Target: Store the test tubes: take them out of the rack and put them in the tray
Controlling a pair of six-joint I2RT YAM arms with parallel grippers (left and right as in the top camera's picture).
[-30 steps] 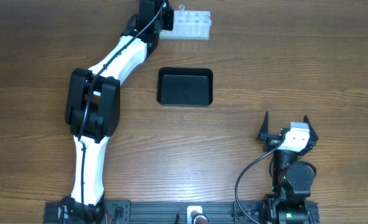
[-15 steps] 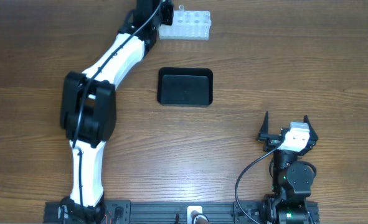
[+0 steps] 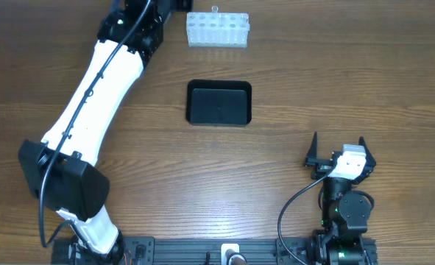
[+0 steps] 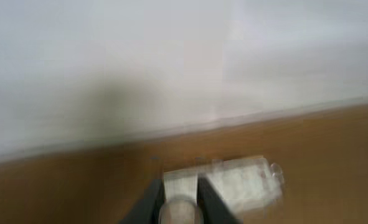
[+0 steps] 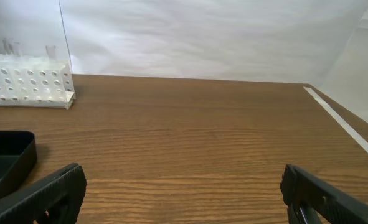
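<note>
Where the rack stands: a white translucent plastic test-tube rack point(image 3: 217, 33) with rows of round holes is placed at the upper middle of the top view, on a brown wood-grain table point(image 3: 349, 73). In the right wrist view it is seen at the upper left, against a white wall point(image 5: 202, 37).
Rack contents: clear tube tops point(image 5: 50, 51) are seen rising above the rack's upper face in the right wrist view. One is also seen at the rack's upper edge in the top view. Their count cannot be told.
Tray: a black rectangular plastic tray point(image 3: 218, 104) with rounded corners is set just below the rack in the top view, apart from it, near the frame's centre. Its bare black floor is shown inside the rim.
Writing: nothing legible can be made out on rack, tray or tubes.
Left gripper point(image 4: 180, 185): it is placed at the top edge of the top view, just left of the rack. Through heavy blur in the left wrist view, its dark fingers are seen drawn close about a pale rounded tube point(image 4: 180, 211), with the rack beyond, in the lower right of that frame.
Right gripper point(image 3: 338, 140): it is held at the lower right of the top view, well apart from tray and rack, with its black fingers spread wide over the wood.
</note>
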